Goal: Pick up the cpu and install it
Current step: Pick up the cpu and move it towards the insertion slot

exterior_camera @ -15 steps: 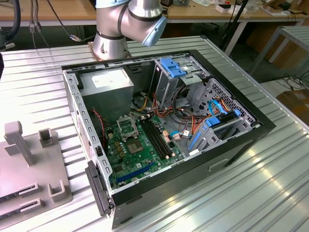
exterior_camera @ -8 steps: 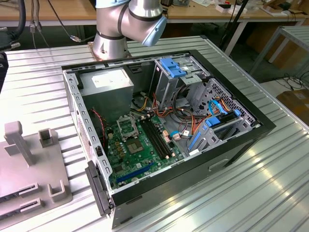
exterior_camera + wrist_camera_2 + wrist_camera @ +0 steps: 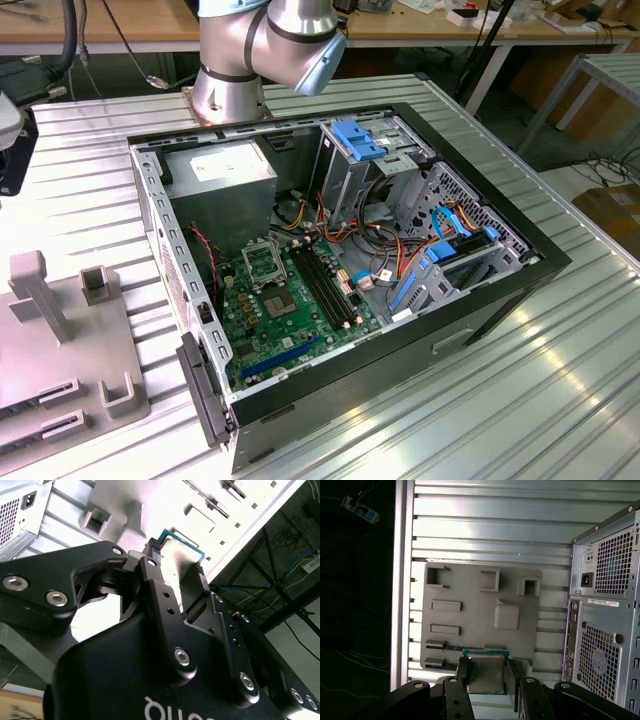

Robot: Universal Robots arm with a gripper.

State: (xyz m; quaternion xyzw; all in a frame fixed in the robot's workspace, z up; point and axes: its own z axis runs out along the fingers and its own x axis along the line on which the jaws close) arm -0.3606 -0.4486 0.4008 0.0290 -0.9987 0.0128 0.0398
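Claw: in both wrist views the gripper [image 3: 486, 679] was closed on the cpu [image 3: 485, 674], with one finger [image 3: 461, 672] on each of two opposite edges and the silver lid left bare.
Why that hold: an edge grip probably kept the chip level and spared its faces any pressure.
Cpu: it sat between the fingertips over the near edge of the fixture [image 3: 465, 587], outside the case [image 3: 605, 605]. It looked large against the fixture's pockets, so I judged it lifted clear of them.
Second wrist view: the cpu [image 3: 182, 550] showed its green rim beyond the gripper [image 3: 177, 567].
Fixture: a grey plate with pockets and slots lay flat beside the case, likely to keep parts at known spots for pick-up.
Case: in the exterior view the case [image 3: 500, 290] lay on its side with the panel off, so the board [image 3: 290, 310] faced up for reach from above.
Socket: the socket [image 3: 262, 262] sat near the power supply [image 3: 220, 185] and looked dark in the middle, so I judged the install not yet done.
Arm: the arm [image 3: 270, 40] rose from its base behind the case.
Surface: the table [image 3: 500, 400] was ribbed bright metal with strong glare.
Room: a workshop with wooden benches [image 3: 130, 25] behind and loose cables on the floor.
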